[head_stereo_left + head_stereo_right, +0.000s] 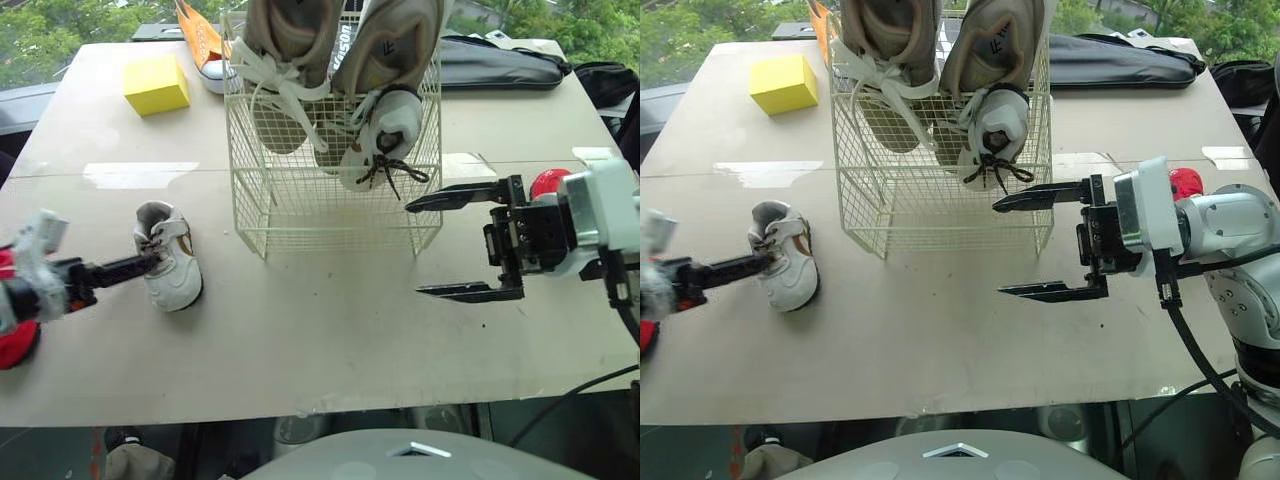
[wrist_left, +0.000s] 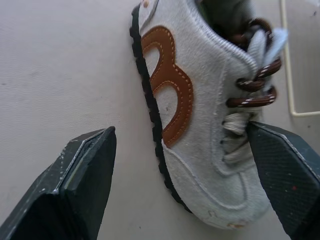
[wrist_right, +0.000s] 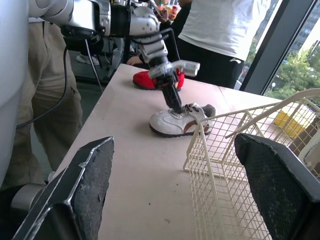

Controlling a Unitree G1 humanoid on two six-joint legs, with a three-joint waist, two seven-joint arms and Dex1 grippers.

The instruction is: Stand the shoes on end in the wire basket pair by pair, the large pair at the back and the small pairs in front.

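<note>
Small shoe (image 1: 168, 258): likely light, soft upper, stiff sole; pinch across midfoot. Left gripper (image 2: 181, 134) fingers wide, straddling it, unclosed. Right gripper (image 1: 415, 250) fingers wide, empty, near wire basket (image 1: 300, 205).

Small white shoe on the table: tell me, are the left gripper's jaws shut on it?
No, the jaws of the left gripper stand open, one either side of the small white shoe.

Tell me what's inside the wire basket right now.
Two large tan shoes stand on end at the back; one small shoe with dark laces sits in front. Anything behind that small shoe is covered.
</note>
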